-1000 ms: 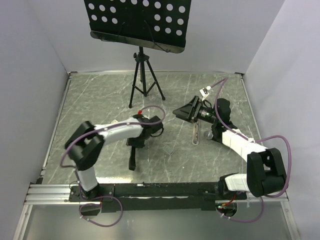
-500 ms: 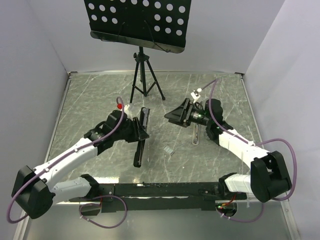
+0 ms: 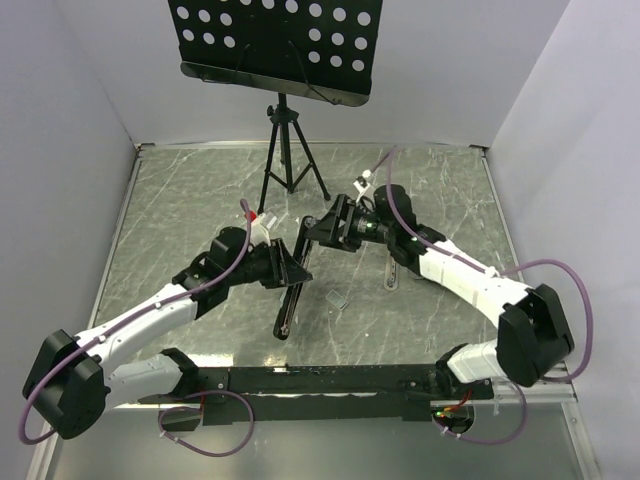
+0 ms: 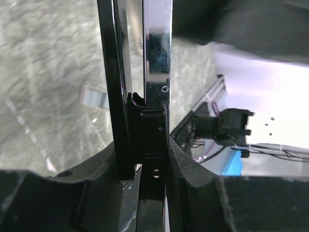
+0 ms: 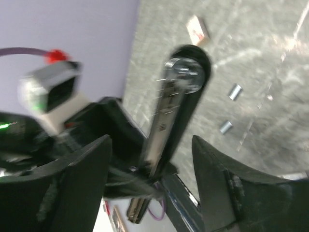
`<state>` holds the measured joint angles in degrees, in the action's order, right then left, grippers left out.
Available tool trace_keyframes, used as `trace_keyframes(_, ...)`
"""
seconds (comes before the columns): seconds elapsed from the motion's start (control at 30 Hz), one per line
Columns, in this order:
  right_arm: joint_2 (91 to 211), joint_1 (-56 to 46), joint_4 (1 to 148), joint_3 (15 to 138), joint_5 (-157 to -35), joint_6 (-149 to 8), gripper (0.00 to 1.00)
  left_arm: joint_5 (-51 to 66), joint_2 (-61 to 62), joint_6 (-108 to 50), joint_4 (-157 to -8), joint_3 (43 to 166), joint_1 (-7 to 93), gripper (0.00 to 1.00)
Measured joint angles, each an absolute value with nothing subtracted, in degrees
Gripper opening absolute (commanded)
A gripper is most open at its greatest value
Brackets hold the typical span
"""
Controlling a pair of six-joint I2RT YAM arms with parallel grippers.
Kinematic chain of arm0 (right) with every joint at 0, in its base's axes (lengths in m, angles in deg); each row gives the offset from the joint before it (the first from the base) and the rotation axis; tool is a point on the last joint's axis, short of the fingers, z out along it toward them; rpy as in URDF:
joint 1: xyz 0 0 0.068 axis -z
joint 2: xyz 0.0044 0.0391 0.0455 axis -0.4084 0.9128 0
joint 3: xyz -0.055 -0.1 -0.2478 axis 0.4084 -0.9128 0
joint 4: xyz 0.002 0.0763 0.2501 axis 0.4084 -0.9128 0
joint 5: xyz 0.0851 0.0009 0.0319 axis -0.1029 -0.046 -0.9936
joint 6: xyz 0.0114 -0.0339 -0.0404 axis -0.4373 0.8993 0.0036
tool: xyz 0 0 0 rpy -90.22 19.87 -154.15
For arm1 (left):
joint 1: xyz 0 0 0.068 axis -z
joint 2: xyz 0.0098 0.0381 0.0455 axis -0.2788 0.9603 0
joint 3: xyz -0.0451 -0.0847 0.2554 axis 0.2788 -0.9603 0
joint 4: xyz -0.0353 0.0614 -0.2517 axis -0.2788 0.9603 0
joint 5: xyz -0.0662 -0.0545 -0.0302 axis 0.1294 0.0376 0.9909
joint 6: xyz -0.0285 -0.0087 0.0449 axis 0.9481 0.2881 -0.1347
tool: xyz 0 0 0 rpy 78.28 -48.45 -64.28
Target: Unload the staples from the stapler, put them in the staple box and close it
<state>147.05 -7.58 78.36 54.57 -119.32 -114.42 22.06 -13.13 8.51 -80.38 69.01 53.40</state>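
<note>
My left gripper (image 3: 288, 270) is shut on the stapler (image 3: 293, 295), a slim black bar with a chrome strip, and holds it tilted above the table. In the left wrist view the stapler (image 4: 157, 72) runs up from between my fingers (image 4: 193, 164) as two narrow bars, one black and one chrome. My right gripper (image 3: 315, 232) is open at the stapler's far end. In the right wrist view the stapler (image 5: 176, 96) stands between the spread fingers (image 5: 212, 164), apart from both. The staples (image 3: 338, 297), a tiny pale block, lie on the table and also show in the left wrist view (image 4: 94, 96).
A black tripod (image 3: 290, 165) carrying a perforated music stand (image 3: 275, 40) stands at the back centre. A silvery strip (image 3: 392, 268) lies on the table under the right arm. Small pale pieces (image 5: 234, 92) lie on the marbled table (image 3: 180, 200). Walls close in left, right and behind.
My left arm has stretched out and carried the stapler rightward, raising its far end. My right gripper has moved left and forward, its open fingers now around the stapler's far end.
</note>
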Motion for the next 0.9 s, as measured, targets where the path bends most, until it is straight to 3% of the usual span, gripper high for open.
trace_keyframes(0.23, 153.3, -10.5, 72.8, 59.6, -117.4, -113.5, 0.37, 25.4, -14.6, 7.9, -86.0, 66.5, 53.3, 0.01)
trace_keyframes(0.3, 154.0, -11.2, 71.8, 60.4, -116.3, -113.6, 0.33, 25.5, -14.8, 7.1, -86.5, 65.7, 53.1, 0.01)
trace_keyframes(0.33, 154.4, -11.6, 71.4, 60.7, -116.0, -113.7, 0.21, 25.7, -14.8, 6.8, -86.7, 65.6, 53.1, 0.01)
trace_keyframes(0.47, 154.5, -12.1, 70.5, 61.0, -114.8, -113.7, 0.0, 26.0, -14.9, 6.3, -86.6, 65.3, 53.0, 0.06)
trace_keyframes(0.6, 154.5, -12.1, 69.0, 61.8, -114.3, -113.0, 0.0, 26.0, -14.9, 5.1, -86.4, 65.3, 53.0, 0.24)
trace_keyframes(0.67, 154.5, -12.1, 67.7, 62.7, -114.0, -112.2, 0.0, 26.1, -14.9, 4.9, -86.6, 65.3, 53.0, 0.43)
trace_keyframes(0.8, 154.5, -12.0, 65.8, 64.4, -113.8, -109.8, 0.0, 27.8, -14.8, 4.4, -88.1, 65.3, 52.9, 0.54)
trace_keyframes(0.87, 154.3, -11.6, 65.2, 64.5, -113.8, -108.9, 0.0, 28.9, -14.8, 4.1, -88.6, 65.3, 53.0, 0.63)
trace_keyframes(0.9, 154.2, -11.3, 64.7, 64.5, -113.7, -108.4, 0.0, 29.5, -14.8, 3.9, -88.8, 65.3, 53.0, 0.73)
